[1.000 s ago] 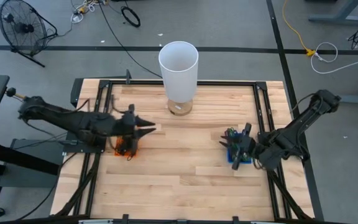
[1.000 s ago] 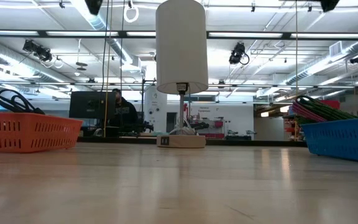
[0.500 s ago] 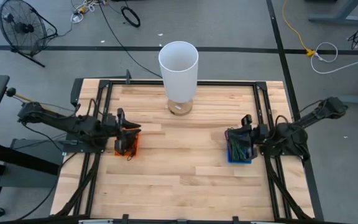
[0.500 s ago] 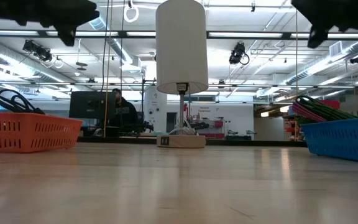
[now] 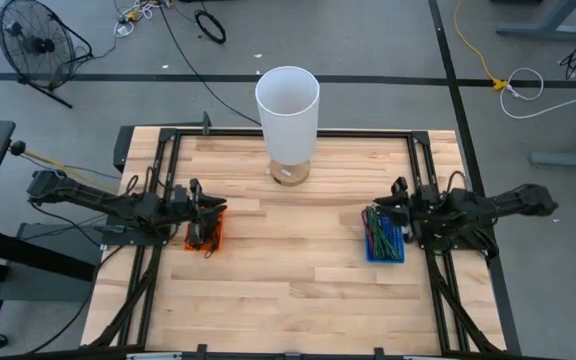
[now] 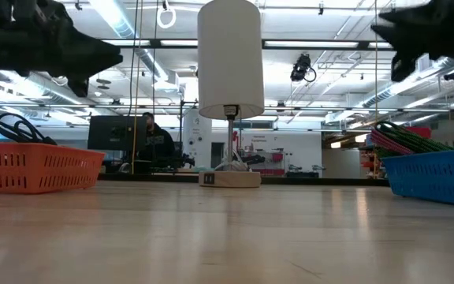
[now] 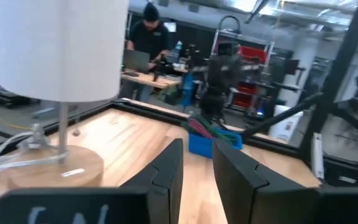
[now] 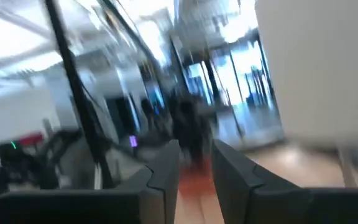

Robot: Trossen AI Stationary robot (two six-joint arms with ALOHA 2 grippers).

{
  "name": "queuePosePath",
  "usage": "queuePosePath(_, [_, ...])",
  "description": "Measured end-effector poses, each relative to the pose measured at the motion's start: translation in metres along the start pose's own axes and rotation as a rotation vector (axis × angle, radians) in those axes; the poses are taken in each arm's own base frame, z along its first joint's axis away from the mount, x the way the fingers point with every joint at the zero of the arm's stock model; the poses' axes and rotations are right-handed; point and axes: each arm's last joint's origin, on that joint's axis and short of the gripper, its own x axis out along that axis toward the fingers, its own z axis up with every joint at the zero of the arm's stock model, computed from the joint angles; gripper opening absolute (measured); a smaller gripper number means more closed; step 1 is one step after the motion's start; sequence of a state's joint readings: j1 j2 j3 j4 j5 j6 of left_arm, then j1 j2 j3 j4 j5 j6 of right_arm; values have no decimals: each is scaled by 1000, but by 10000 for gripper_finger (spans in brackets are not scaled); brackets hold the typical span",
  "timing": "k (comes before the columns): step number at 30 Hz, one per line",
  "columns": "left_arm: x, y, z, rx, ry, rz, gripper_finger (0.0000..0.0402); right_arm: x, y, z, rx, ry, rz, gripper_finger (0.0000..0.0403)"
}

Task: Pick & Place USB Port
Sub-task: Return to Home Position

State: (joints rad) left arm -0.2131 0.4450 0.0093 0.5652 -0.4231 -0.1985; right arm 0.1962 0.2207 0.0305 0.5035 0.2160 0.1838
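Blue bin (image 5: 396, 252) just by my right pincer (image 5: 395, 207) holds the cables (image 5: 377, 234), limp and light I reckon, best pinched at a stiff plug, while my left pincer (image 5: 208, 208) hangs over the orange bin (image 5: 217, 238), both partly open, empty.

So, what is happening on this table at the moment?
Nothing is being handled. The left gripper hangs empty over the orange bin, and the right gripper, also empty, is at the edge of the blue bin, which holds green and pink cables. A white lamp stands at the table's back. The sorting looks finished.
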Motion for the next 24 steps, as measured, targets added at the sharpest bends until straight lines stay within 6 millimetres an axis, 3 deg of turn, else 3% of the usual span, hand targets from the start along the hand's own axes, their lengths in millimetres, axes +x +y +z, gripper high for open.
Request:
queuePosePath(7, [-1, -1, 3, 11, -19, -27, 89, -16, -14, -20, 155, 425, -168, 94])
queuePosePath(14, [-2, 5, -13, -47, 117, 70, 89, -15, -13, -29, 84, 304, -33, 94])
queuePosePath(24, [-1, -1, -3, 14, 45, -63, 89, -13, -9, -22, 24, 241, 58, 94])
